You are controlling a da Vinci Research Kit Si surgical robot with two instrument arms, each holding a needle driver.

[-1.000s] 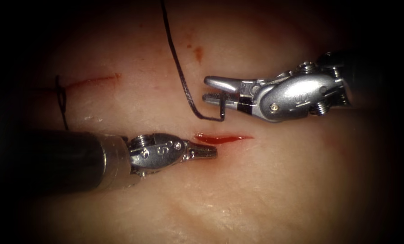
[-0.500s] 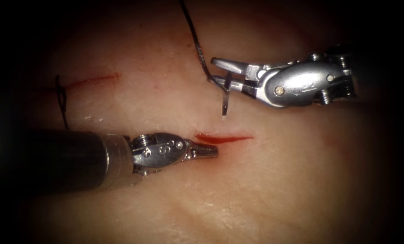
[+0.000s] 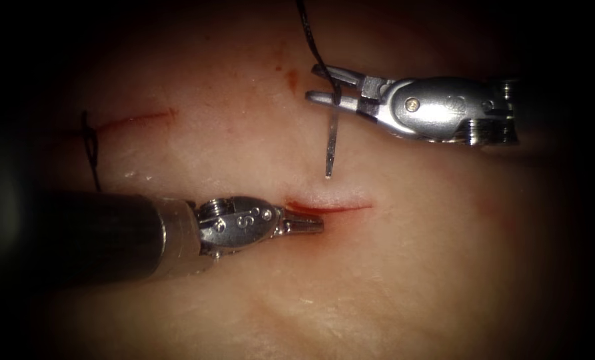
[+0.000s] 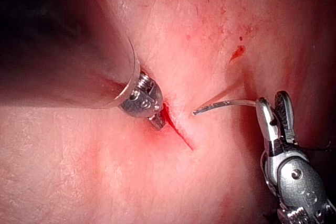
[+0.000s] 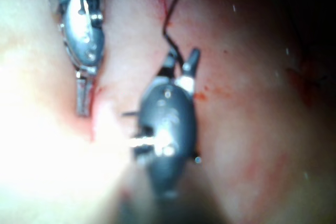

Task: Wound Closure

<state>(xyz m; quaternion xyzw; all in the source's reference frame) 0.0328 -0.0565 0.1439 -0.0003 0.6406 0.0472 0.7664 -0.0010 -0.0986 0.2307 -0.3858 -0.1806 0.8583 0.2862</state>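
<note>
Right tool (image 3: 324, 85), upper centre, grips the needle (image 3: 331, 143) near its thread end; its point presses into the skin just above the cut (image 3: 330, 207). Left tool (image 3: 304, 225), closed and empty, rests at the cut's left end. A square needle angle would serve best.

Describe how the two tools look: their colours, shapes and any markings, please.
The left tool has a dark shaft, a pale metal collar and a small silver wrist marked "S", with short ridged jaws. The right tool has a larger rounded silver body with a round pin and screw heads, thin cable strands near the hinge, faint engraved digits, and two longer tapered jaws.
</note>
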